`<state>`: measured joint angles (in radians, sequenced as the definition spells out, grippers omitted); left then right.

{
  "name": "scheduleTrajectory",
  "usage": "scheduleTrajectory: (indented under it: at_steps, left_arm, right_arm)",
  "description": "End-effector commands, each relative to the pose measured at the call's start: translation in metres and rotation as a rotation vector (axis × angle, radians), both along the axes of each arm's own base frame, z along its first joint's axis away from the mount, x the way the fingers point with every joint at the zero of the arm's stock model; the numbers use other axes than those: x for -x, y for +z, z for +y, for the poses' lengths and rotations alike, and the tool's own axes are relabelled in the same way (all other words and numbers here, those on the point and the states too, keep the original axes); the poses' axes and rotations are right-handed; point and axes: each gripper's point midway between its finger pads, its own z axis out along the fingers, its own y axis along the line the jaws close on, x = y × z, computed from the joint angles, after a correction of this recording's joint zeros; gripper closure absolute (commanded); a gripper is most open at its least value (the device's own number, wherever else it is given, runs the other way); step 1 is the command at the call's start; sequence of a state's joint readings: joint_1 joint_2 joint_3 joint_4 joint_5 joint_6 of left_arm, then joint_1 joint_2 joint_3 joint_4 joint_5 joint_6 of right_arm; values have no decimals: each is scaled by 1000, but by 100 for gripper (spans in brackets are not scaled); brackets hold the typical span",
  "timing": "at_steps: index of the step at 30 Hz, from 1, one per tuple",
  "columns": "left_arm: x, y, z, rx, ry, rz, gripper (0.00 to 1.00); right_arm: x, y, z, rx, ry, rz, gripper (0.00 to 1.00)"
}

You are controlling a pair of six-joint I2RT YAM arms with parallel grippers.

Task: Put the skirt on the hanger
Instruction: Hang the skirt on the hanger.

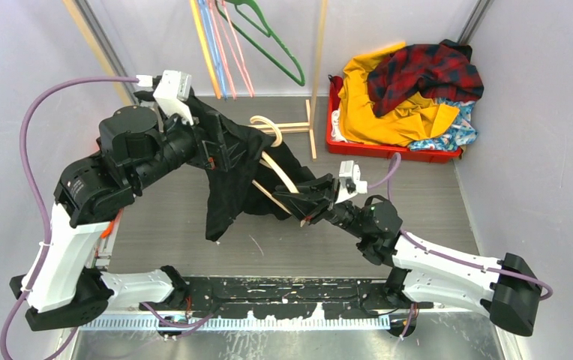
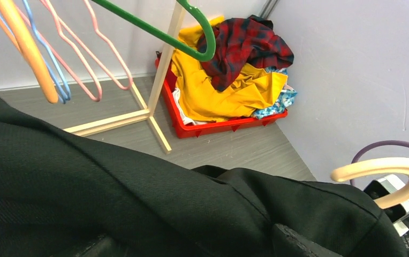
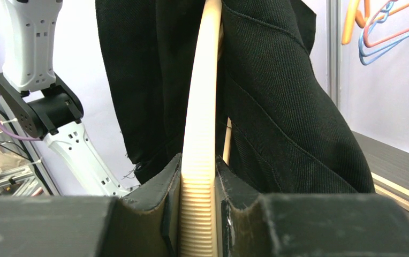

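Observation:
A black garment (image 1: pixel 231 180) hangs draped over a cream plastic hanger (image 1: pixel 277 166), held above the table. My right gripper (image 1: pixel 304 204) is shut on the hanger's ribbed arm (image 3: pixel 199 160), which is pinched between both pads. My left gripper (image 1: pixel 223 150) stands open at the garment's upper left. Its fingers (image 2: pixel 298 243) show only at the bottom edge of the left wrist view, with black cloth (image 2: pixel 138 193) lying across them. The hanger's hook (image 2: pixel 384 168) curls at the right of that view. Blue printed fabric pokes out of the clothes pile in the red bin.
The red bin (image 1: pixel 388 150) at the back right holds a yellow garment (image 1: pixel 373 105) and a red plaid one (image 1: pixel 426 71). A wooden rack (image 1: pixel 311 112) at the back carries green (image 1: pixel 268 37), pink, blue and orange hangers. Grey walls close both sides.

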<state>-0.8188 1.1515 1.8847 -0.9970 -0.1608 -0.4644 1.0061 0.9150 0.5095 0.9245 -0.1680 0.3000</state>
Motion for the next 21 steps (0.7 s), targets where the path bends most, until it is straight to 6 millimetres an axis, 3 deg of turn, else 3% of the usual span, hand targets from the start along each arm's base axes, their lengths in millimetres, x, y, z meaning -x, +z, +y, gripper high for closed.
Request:
scheduleTrajectory:
  at_steps: [1, 9, 16, 21]
  left_arm:
    - [2, 28, 0, 82, -3, -68, 1]
    - [7, 35, 28, 213, 139, -37, 0]
    - [6, 29, 22, 217, 122, -16, 1]
    - [15, 33, 8, 115, -35, -124, 1]
  right_arm:
    - [17, 81, -19, -224, 17, -158, 98]
    - [8, 75, -10, -195, -3, -148, 98]
    - [4, 72, -3, -175, -2, -134, 98]
    - [6, 72, 0, -157, 13, -134, 98]
